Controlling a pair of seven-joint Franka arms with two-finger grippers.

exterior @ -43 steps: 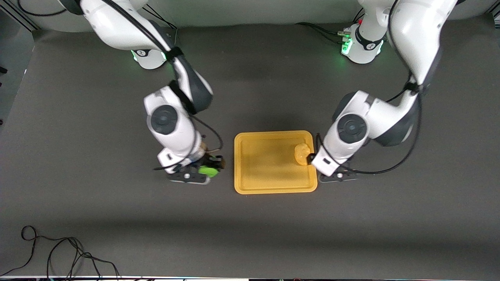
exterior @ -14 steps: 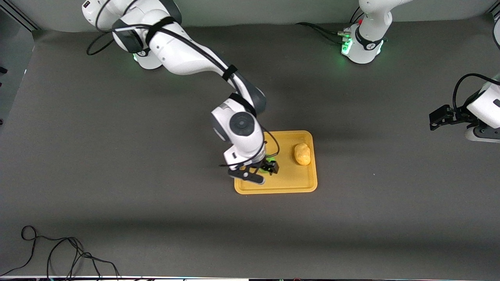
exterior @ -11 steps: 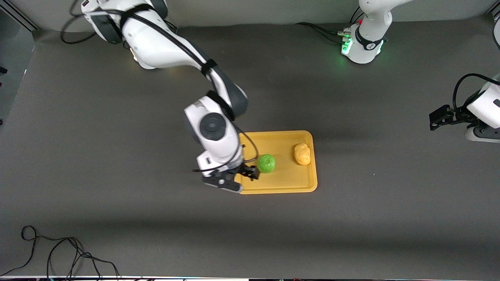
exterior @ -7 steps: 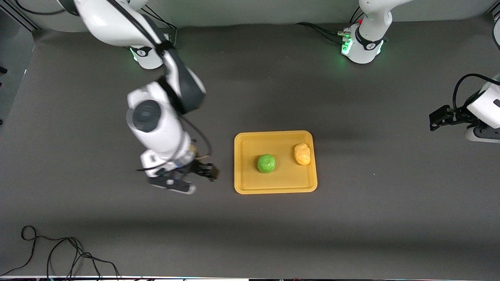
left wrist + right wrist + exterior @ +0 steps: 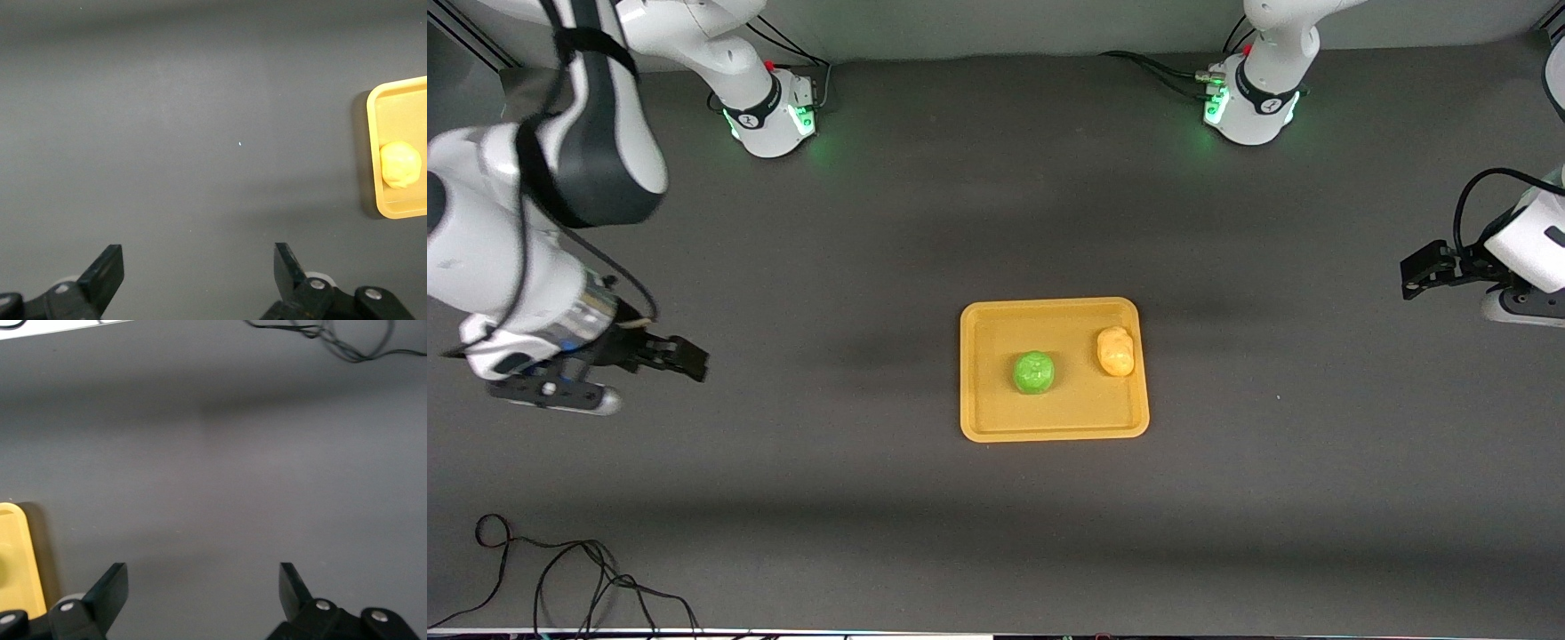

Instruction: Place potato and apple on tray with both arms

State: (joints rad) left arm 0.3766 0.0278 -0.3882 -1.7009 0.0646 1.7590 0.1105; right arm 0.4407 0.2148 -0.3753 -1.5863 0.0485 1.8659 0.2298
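The yellow-orange tray [image 5: 1049,305] lies mid-table. The green apple [image 5: 1033,372] sits on it near the middle. The potato [image 5: 1116,350] sits on it beside the apple, toward the left arm's end. My right gripper [image 5: 687,359] is open and empty over bare table at the right arm's end. My left gripper [image 5: 1412,269] is open and empty over the left arm's end, where that arm waits. The left wrist view shows its open gripper [image 5: 199,273], a tray edge [image 5: 373,200] and the potato [image 5: 400,165]. The right wrist view shows its open gripper [image 5: 200,590] and a tray corner [image 5: 19,547].
A black cable [image 5: 543,569] lies coiled at the table's near corner at the right arm's end; it also shows in the right wrist view [image 5: 347,343]. The arm bases [image 5: 769,116] [image 5: 1249,98] stand along the edge farthest from the front camera.
The right gripper let go of the apple on the tray and swung away to its end of the table. The left arm had left the potato and withdrawn earlier.
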